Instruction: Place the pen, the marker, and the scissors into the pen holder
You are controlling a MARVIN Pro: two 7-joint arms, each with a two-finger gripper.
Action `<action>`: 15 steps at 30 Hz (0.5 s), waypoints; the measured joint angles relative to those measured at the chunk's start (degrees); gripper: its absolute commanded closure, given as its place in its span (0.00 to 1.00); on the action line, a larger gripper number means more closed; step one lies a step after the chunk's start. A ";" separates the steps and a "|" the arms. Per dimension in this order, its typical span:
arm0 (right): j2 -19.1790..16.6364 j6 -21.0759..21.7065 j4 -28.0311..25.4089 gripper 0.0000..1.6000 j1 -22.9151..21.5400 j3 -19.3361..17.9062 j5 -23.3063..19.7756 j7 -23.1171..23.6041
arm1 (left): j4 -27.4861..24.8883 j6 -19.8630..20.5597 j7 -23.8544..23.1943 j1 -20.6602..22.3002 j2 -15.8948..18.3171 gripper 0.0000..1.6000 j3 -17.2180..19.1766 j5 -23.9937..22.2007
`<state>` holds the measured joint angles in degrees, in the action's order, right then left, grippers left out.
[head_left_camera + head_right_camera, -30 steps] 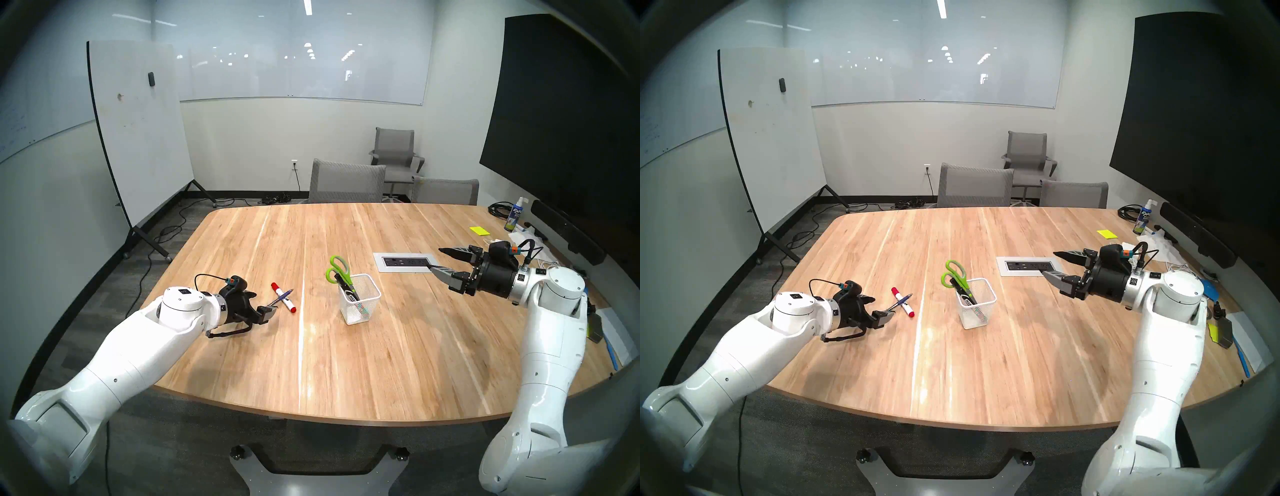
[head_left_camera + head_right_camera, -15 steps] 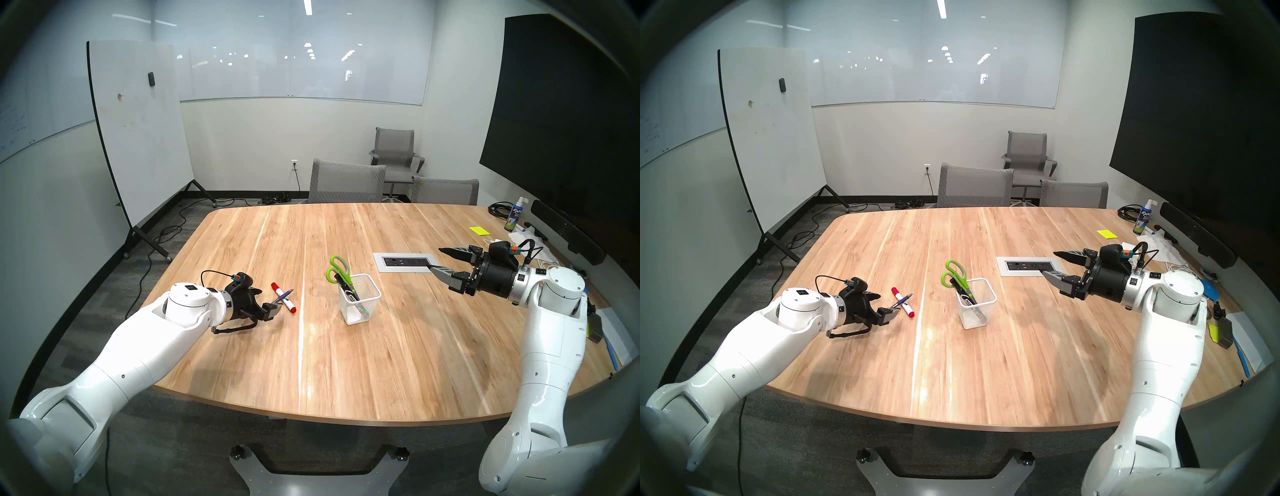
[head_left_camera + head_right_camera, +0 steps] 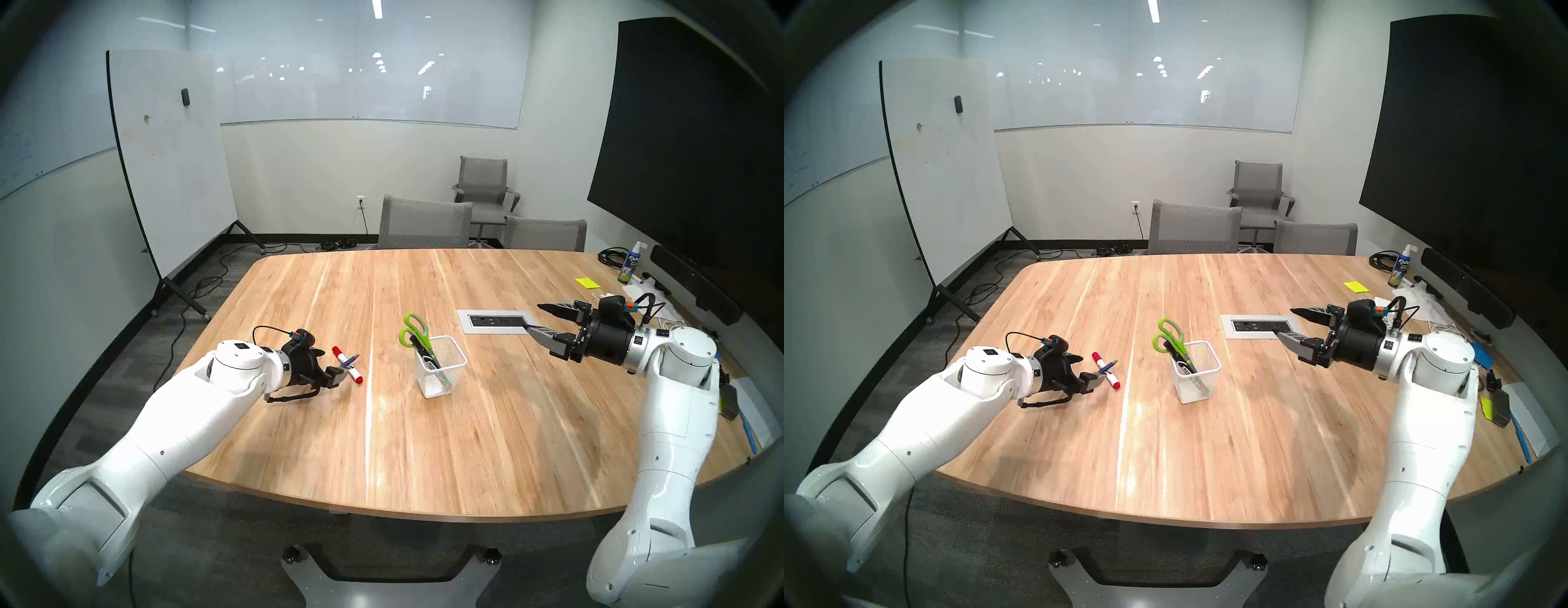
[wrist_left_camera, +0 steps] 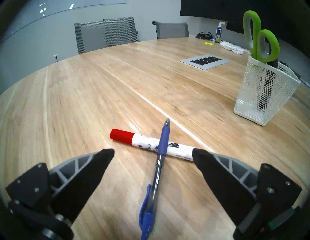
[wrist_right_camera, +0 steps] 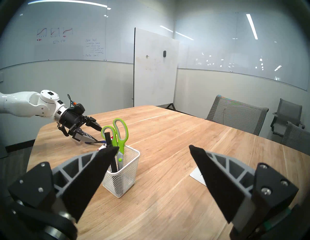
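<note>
A slim blue pen (image 4: 158, 160) lies across a white marker with red ends (image 4: 144, 141) on the left of the wooden table (image 3: 424, 446). My left gripper (image 4: 153, 152) is open and low over the table. Its fingers stand either side of the pen's clip end without touching it. The white mesh pen holder (image 3: 443, 373) stands mid-table. Green-handled scissors (image 3: 413, 329) and a black marker (image 3: 428, 356) stand in it. My right gripper (image 3: 533, 316) hangs open and empty above the table, right of the holder.
A grey power outlet plate (image 3: 494, 320) is set into the table beyond the right gripper's fingertips. At the far right are a spray bottle (image 3: 629, 265), yellow sticky notes (image 3: 586, 282) and cables. Grey chairs (image 3: 424, 223) stand beyond the far edge, with a rolling whiteboard (image 3: 169, 161) at the back left.
My left arm has slid forward toward the pen, so its open fingers now flank the pen's rear end. The right arm and everything else have stayed still.
</note>
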<state>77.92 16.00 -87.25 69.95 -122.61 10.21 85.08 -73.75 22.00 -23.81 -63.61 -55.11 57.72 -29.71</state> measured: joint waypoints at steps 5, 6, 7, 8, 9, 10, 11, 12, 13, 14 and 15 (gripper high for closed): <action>0.00 0.00 0.00 0.00 0.00 0.00 0.01 0.00 | 0.25 0.32 -0.27 0.69 -0.64 0.00 -0.12 0.44; 0.01 0.00 0.00 0.00 0.00 0.00 0.01 0.00 | 0.51 0.45 -0.37 0.93 -0.89 0.00 -0.18 0.65; 0.01 0.00 0.00 0.00 0.00 0.00 0.01 0.00 | 0.64 0.48 -0.41 1.01 -0.99 0.00 -0.21 0.72; 0.01 0.00 0.00 0.00 0.00 0.00 0.01 0.00 | 0.76 0.51 -0.45 1.09 -1.09 0.00 -0.24 0.80; 0.01 0.00 0.00 0.00 0.00 -0.01 0.01 0.00 | 1.00 0.56 -0.53 1.20 -1.25 0.00 -0.32 0.92; 0.01 0.00 0.00 0.00 0.00 -0.01 0.01 0.00 | 1.14 0.58 -0.56 1.26 -1.35 0.00 -0.35 1.00; 0.01 0.00 0.00 0.00 0.00 -0.01 0.01 0.00 | 1.50 0.59 -0.66 1.36 -1.56 0.00 -0.43 1.18; 0.01 0.00 0.00 0.00 0.00 -0.01 0.01 0.00 | 1.93 0.59 -0.75 1.46 -1.79 0.00 -0.52 1.36; 0.01 0.00 0.00 0.00 0.00 -0.01 0.01 0.00 | 2.11 0.58 -0.80 1.50 -1.88 0.00 -0.55 1.43; 0.01 0.00 0.00 0.00 0.00 -0.01 0.01 0.00 | 2.29 0.58 -0.85 1.53 -1.98 0.00 -0.58 1.51; 0.01 0.00 0.00 0.00 0.00 -0.01 0.01 0.00 | 2.47 0.55 -0.92 1.56 -2.07 0.00 -0.60 1.58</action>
<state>77.94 16.00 -87.25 69.94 -122.62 10.22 85.08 -71.28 22.55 -24.73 -62.05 -57.18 57.12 -28.13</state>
